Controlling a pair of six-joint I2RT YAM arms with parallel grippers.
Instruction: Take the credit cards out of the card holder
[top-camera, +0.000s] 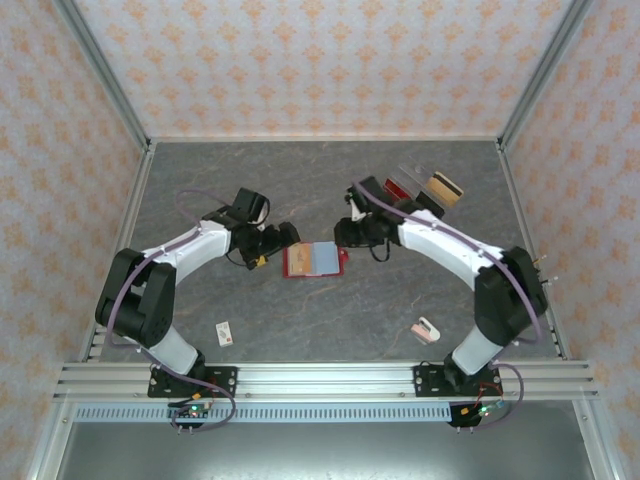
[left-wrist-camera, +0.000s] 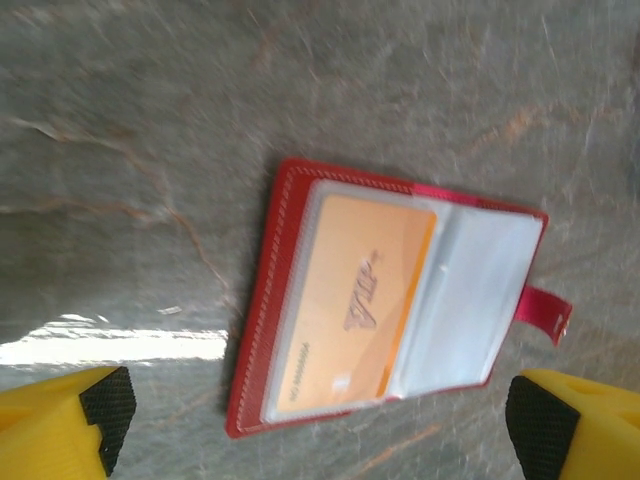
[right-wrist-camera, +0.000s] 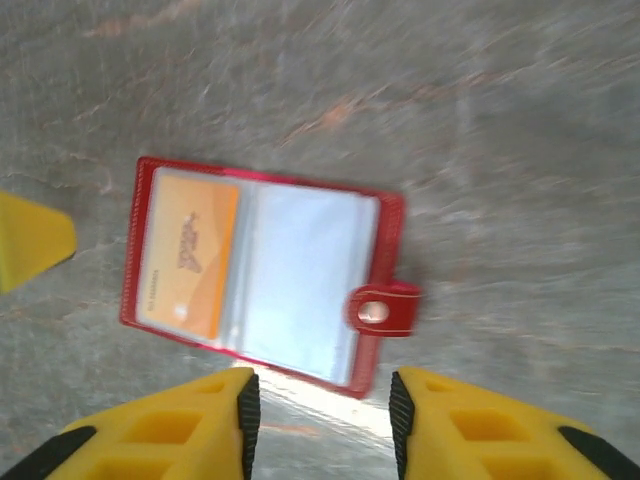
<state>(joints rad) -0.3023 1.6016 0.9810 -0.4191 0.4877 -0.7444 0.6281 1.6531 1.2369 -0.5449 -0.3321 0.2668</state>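
Between both jaws, card holder (top-camera: 315, 259) open flat, credit card (left-wrist-camera: 355, 315) inside, left jaws wide, right jaws narrower, empty

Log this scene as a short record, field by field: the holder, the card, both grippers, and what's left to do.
Card holder: open flat on the table, strap sticking out at one side
Card: orange, in one clear pocket; the other pocket looks empty
Left gripper: open, over the holder, holding nothing
Right gripper: open, near the strap side, holding nothing
Left to do: card not yet pulled out
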